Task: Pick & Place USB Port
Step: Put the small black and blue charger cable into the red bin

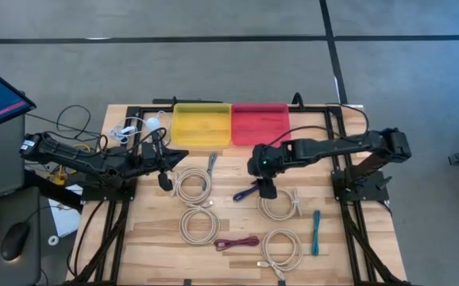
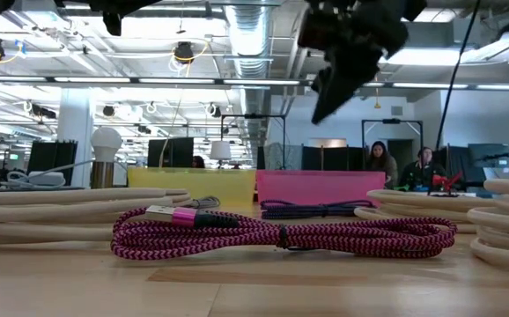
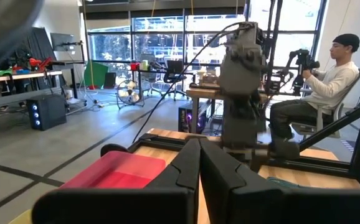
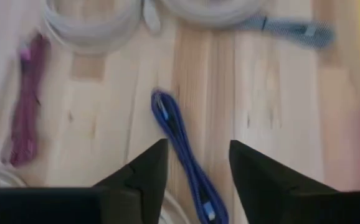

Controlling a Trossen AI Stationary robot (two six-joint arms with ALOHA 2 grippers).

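Observation:
A bundled blue-purple USB cable [image 1: 245, 191] lies flat on the wooden table, in front of the red tray [image 1: 260, 121]. In the right wrist view the cable [image 4: 179, 138] runs on the table below the gap of the fingers. My right gripper [image 1: 266, 189] hovers open well above its right end, fingers [image 4: 149, 171] apart on either side and touching nothing. It hangs high in the low view [image 2: 341, 75]. My left gripper [image 1: 164, 179] waits shut over the table's left part [image 3: 199, 158]. The yellow tray [image 1: 202, 123] stands beside the red one.
Several white coiled cables [image 1: 191, 187] [image 1: 279, 206] [image 1: 281, 248] lie around. A magenta bundle [image 1: 237, 243] lies near the front, a teal cable [image 1: 315, 232] to the right and a grey one [image 1: 211, 164] by the yellow tray. A seated person [image 3: 320, 84] is beyond the table.

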